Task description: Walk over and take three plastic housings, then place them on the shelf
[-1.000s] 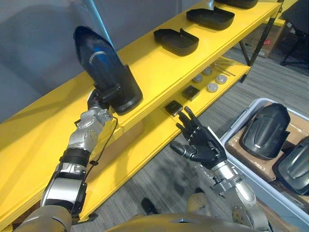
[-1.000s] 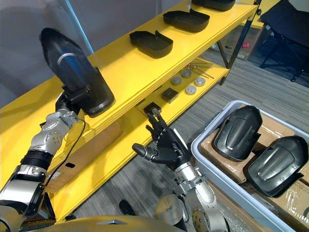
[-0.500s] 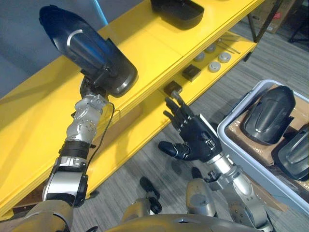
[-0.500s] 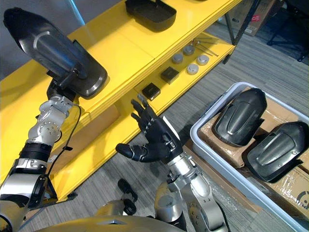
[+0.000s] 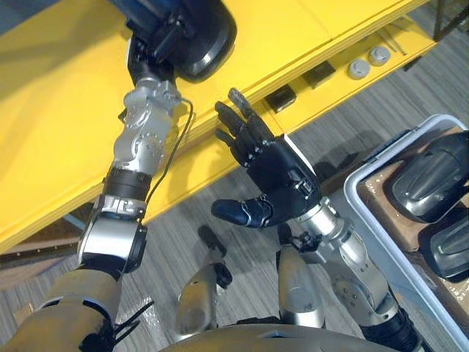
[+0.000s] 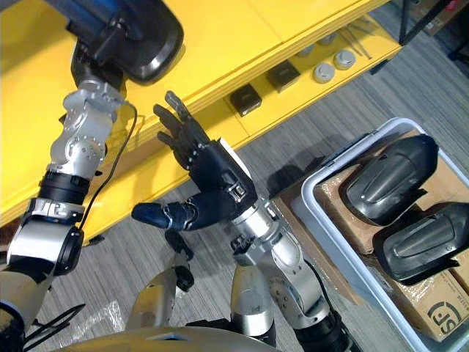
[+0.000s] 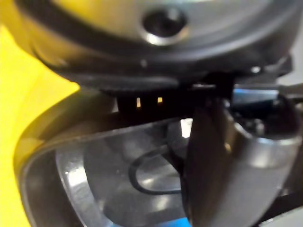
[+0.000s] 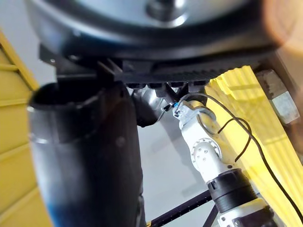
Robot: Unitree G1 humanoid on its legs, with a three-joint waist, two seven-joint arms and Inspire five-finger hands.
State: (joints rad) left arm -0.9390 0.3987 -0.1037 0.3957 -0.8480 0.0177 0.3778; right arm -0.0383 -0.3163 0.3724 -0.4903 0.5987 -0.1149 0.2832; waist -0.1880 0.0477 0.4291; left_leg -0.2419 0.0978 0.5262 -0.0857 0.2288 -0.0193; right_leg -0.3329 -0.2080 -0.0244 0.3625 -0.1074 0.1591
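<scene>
Housing (image 5: 192, 33), a black hollow shell, sits in the left hand (image 5: 146, 64), whose fingers clamp its open rim over the yellow shelf (image 5: 58, 132); it looks rigid, light and glossy, so probably slippery on the curved back; the rim edge seems the surest hold; right hand (image 5: 275, 172) hangs spread and empty below the shelf edge; spare housings (image 6: 388, 180) lie in the bin (image 6: 324, 227) at right.
</scene>
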